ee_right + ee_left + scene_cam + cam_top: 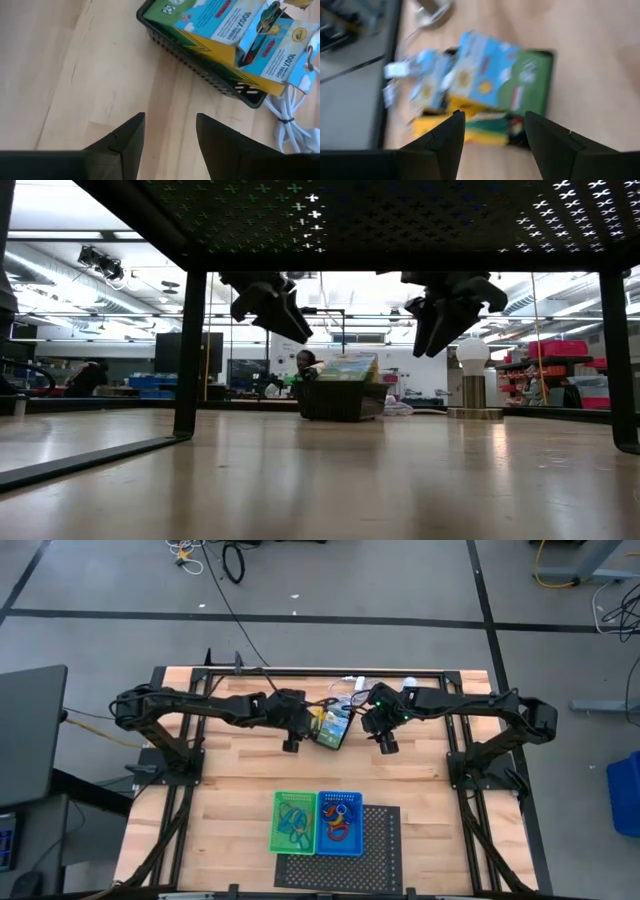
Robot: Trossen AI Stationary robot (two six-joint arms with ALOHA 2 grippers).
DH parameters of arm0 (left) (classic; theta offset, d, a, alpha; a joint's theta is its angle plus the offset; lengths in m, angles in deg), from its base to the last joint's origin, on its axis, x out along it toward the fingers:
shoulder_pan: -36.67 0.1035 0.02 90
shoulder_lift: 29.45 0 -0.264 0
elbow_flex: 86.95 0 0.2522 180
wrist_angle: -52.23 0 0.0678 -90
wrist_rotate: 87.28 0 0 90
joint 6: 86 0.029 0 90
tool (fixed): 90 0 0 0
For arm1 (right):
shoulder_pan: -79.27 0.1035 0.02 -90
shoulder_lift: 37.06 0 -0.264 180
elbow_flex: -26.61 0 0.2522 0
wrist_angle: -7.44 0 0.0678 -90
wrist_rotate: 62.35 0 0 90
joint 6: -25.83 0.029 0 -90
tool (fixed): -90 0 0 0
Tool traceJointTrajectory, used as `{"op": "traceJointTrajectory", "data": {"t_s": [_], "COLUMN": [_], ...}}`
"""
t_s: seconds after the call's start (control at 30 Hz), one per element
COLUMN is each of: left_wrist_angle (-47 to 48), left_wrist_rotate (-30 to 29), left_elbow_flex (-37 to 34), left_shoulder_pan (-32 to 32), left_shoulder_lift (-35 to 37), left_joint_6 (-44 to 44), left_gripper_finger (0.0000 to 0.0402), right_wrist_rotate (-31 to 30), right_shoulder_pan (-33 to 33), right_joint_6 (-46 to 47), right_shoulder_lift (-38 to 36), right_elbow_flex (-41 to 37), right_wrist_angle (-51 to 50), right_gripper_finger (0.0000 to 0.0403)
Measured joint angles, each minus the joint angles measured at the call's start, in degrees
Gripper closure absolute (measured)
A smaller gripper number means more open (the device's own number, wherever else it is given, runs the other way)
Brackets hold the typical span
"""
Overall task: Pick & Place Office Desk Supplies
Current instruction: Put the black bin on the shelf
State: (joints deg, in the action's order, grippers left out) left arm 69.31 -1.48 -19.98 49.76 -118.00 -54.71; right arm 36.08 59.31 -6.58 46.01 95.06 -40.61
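**Both arms hang over the black tray of boxes**

The left gripper and right gripper hover above the table on either side of the black tray, fingers spread and holding nothing. The tray holds the crayon box and small boxes. The green tray and blue tray, holding coloured loops, sit side by side at the table's near edge.

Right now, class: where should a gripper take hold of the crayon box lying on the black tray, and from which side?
Probably from above, across its two long edges. The crayon box lies flat on top of the black tray, its broad face up and its narrow width exposed. The left gripper hovers open over it.
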Motion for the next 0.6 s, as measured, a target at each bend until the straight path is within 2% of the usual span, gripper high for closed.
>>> {"op": "traceJointTrajectory", "data": {"t_s": [0.07, 0.2, 0.33, 0.47, 0.6], "left_wrist_angle": [1.72, 6.14, 5.48, 3.23, -0.56], "left_wrist_rotate": [-3.26, -3.53, 0.89, 4.87, 9.76], "left_elbow_flex": [0.02, -0.42, -4.03, -5.76, -6.30], "left_shoulder_pan": [0.55, 5.62, 12.26, 16.42, 17.82], "left_shoulder_lift": [1.04, 1.57, 1.52, 1.50, 1.22], "left_joint_6": [-0.42, -3.22, -5.56, -7.74, -8.15], "left_gripper_finger": [0.0191, 0.0191, 0.0191, 0.0198, 0.0233], "right_wrist_rotate": [-0.38, -1.92, -3.94, -8.77, -9.92], "right_shoulder_pan": [-0.08, -0.14, -0.14, -0.14, -0.16], "right_joint_6": [-0.55, -0.54, -0.55, -1.30, -1.95], "right_shoulder_lift": [0.00, 0.00, 0.00, 0.00, 0.00], "right_elbow_flex": [-0.01, 0.00, 0.00, -0.01, 0.00], "right_wrist_angle": [-0.27, 0.70, 1.00, 2.23, 4.83], "right_gripper_finger": [0.0218, 0.0218, 0.0218, 0.0218, 0.0233]}}
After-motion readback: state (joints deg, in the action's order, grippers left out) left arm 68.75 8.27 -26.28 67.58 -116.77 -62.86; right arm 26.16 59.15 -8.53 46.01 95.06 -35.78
